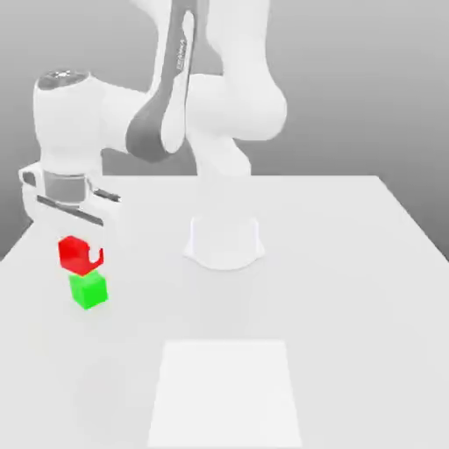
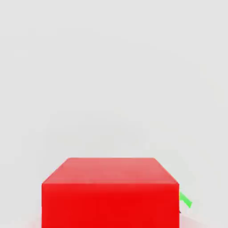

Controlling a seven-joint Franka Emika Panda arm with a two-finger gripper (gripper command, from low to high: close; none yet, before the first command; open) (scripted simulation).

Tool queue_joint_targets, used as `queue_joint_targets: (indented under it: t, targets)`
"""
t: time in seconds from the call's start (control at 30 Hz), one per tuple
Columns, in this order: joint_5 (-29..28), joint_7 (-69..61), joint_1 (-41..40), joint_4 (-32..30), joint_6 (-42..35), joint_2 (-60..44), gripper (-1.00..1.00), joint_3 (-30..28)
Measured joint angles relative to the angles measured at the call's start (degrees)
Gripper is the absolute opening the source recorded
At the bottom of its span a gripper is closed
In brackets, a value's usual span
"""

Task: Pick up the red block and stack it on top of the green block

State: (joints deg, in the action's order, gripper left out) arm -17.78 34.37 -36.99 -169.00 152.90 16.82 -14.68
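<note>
red block (image 2: 110, 191) is filling the hand view's foreground, clenched in the gripper (image 1: 81, 254) at left of the exterior frame, hanging just above the green block (image 1: 89, 290) for stacking.

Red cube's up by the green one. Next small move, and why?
Probably a small turn and shift, before any descent or release. In the exterior view the small glossy red cube, held in the gripper, appears just above the small bright green cube and roughly in line with it. The hand view shows a green sliver past one red edge, so a slight centring nudge may help first.
</note>
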Motion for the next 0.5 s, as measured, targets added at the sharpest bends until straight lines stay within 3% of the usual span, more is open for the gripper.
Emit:
queue_joint_targets:
  t: [0.23, 0.5]
  targets:
    - [-0.20, -17.95, -0.98, -2.18, -1.02, 3.06, -1.00, -8.75]
    - [9.89, -27.51, 7.05, -2.59, 5.25, -3.91, -1.00, -15.21]
